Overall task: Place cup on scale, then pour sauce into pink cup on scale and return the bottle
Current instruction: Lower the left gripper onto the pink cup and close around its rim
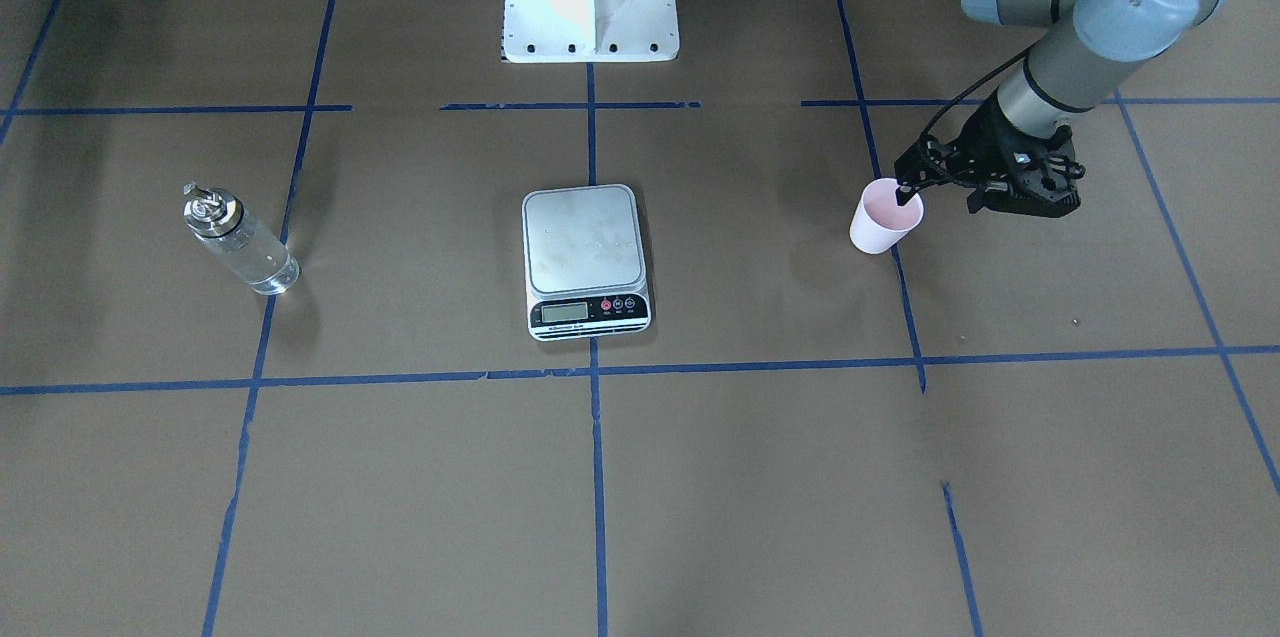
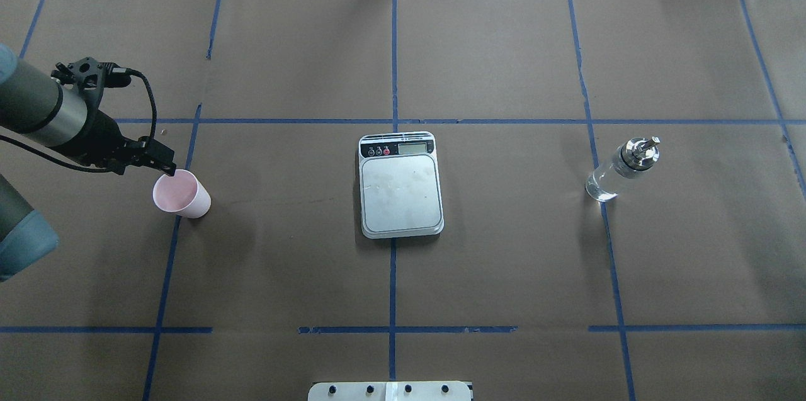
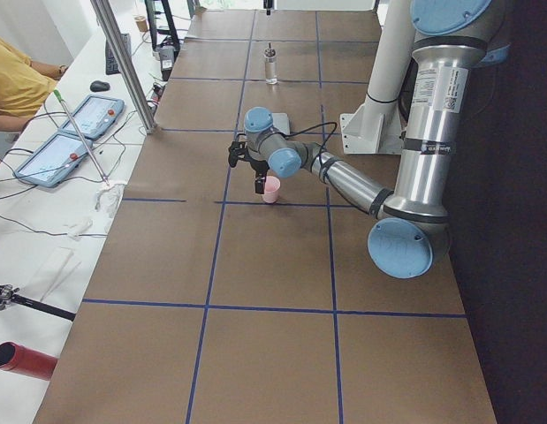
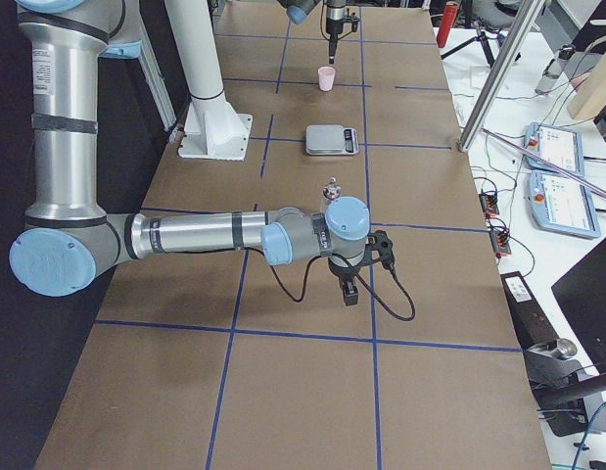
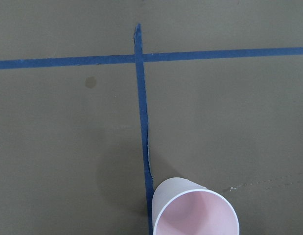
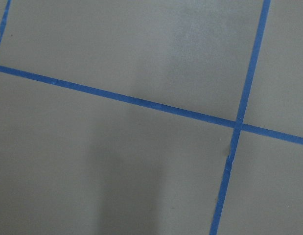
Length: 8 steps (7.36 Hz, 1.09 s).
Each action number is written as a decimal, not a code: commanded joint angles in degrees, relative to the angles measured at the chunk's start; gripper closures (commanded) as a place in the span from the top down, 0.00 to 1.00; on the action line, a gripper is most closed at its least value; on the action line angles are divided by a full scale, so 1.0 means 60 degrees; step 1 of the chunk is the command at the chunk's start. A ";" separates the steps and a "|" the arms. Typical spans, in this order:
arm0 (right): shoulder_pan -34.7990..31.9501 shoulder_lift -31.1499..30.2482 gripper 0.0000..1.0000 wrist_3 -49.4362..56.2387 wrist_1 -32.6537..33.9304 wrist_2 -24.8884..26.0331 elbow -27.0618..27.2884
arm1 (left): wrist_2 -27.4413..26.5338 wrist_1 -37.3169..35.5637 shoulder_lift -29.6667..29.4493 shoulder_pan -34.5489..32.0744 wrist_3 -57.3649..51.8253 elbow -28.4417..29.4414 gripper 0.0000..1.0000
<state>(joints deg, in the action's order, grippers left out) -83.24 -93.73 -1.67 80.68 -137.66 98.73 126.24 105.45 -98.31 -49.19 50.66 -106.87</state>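
The pale pink cup (image 2: 182,195) stands upright on the brown table at the robot's left, empty, and also shows in the left wrist view (image 5: 195,210). My left gripper (image 2: 165,165) points down at the cup's rim on the side away from the scale. It looks open, with one finger (image 1: 903,191) over the rim, and the cup rests on the table. The scale (image 2: 400,192) lies at the table's middle with its platform bare. The bottle (image 2: 621,169) of clear sauce stands at the robot's right. My right gripper (image 4: 349,292) hovers low, nearer than the bottle; it is open.
Blue tape lines (image 1: 592,369) divide the table into squares. The white robot base (image 1: 590,2) stands behind the scale. Tablets (image 3: 74,119) and a person (image 3: 17,75) are at a side bench beyond the table's far edge.
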 commanded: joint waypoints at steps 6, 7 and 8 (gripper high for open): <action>0.0001 0.0006 1.00 0.0000 -0.0015 0.0003 0.0009 | -0.0050 -0.0040 -0.0006 0.0390 0.0009 0.0497 0.86; 0.0001 0.0006 1.00 0.0000 -0.0015 0.0003 0.0024 | -0.0050 -0.0055 -0.0006 0.0506 -0.0034 0.0555 0.81; 0.0001 0.0006 1.00 0.0000 -0.0015 -0.0011 0.0024 | -0.0050 -0.0055 -0.0035 0.0536 -0.0035 0.0585 0.48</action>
<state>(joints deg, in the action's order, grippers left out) -83.23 -93.69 -1.67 80.59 -137.65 98.84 125.95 105.15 -98.39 -46.43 50.54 -103.65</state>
